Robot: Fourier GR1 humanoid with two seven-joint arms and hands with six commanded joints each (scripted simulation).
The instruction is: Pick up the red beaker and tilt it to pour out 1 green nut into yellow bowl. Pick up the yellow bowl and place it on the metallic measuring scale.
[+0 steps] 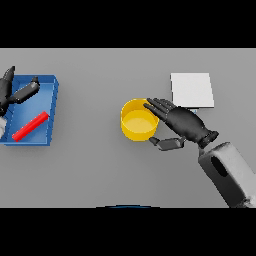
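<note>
The grey table (90, 165) carries a blue tray (54, 90) at nine o'clock, holding a red bar (31, 126), and the metallic measuring scale (192, 90) at two o'clock. The yellow bowl (137, 122) stands at the centre, apart from the scale. The right hand (182, 122) is released, fingers straight over the bowl's rim, thumb beside it. The bowl pickup seems in hand; next, closing the fingers round the rim. The left hand (12, 92) rests relaxed over the tray.

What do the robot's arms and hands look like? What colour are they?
The right hand is dark, almost black, with long thin fingers and a thick thumb. Its right arm is a chunky grey and white shell with a dark oval slot in it. The left hand is dark too; only a bit of white arm shows at the edge.
</note>
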